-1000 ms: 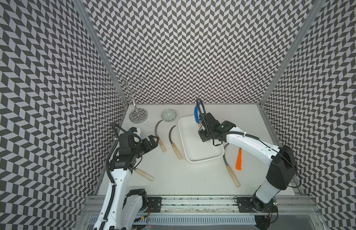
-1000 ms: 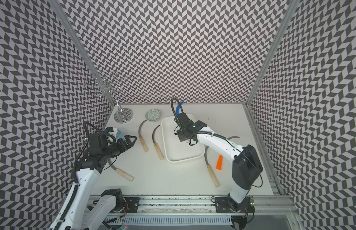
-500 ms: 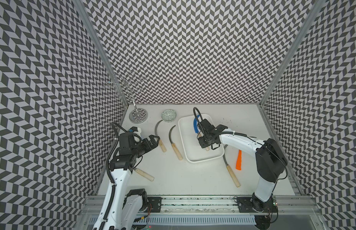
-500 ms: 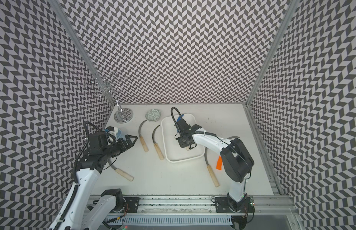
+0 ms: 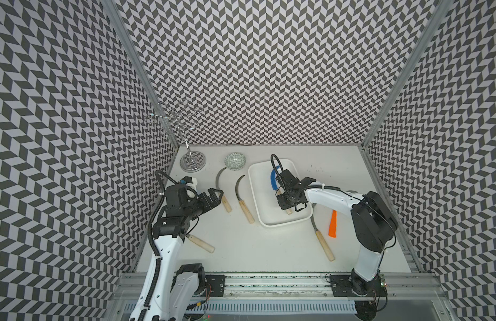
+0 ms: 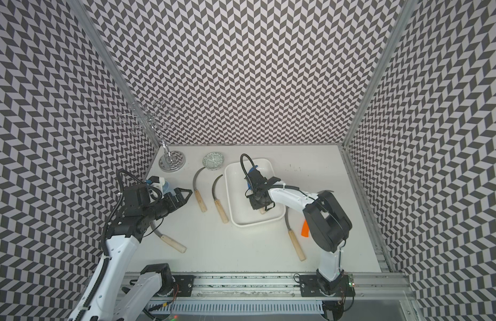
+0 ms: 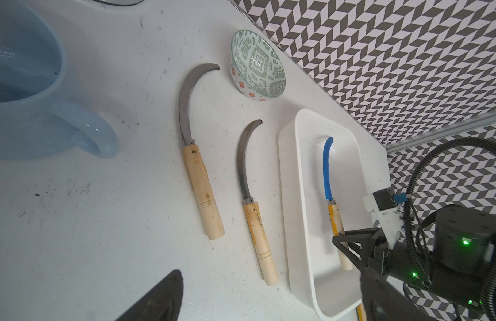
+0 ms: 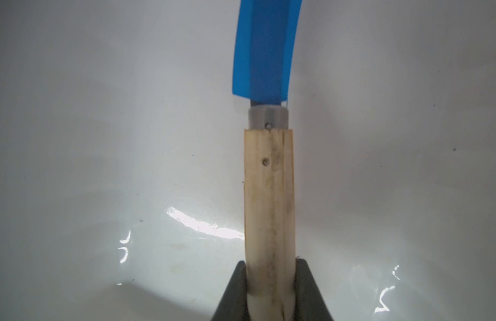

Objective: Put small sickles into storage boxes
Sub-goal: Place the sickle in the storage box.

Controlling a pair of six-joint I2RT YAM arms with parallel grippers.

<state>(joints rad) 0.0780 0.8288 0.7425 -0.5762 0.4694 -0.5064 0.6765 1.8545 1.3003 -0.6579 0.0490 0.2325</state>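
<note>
Right gripper [image 8: 269,289], clamped narrow on the handle of the blue-bladed sickle [image 8: 269,180], has lowered it into the white tray [image 7: 294,200] directly beneath, blade pointing ahead, so release appears due next.

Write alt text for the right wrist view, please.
The right gripper is shut on the pale wooden handle of the blue-bladed sickle. The glossy floor of the white tray fills the background.
</note>
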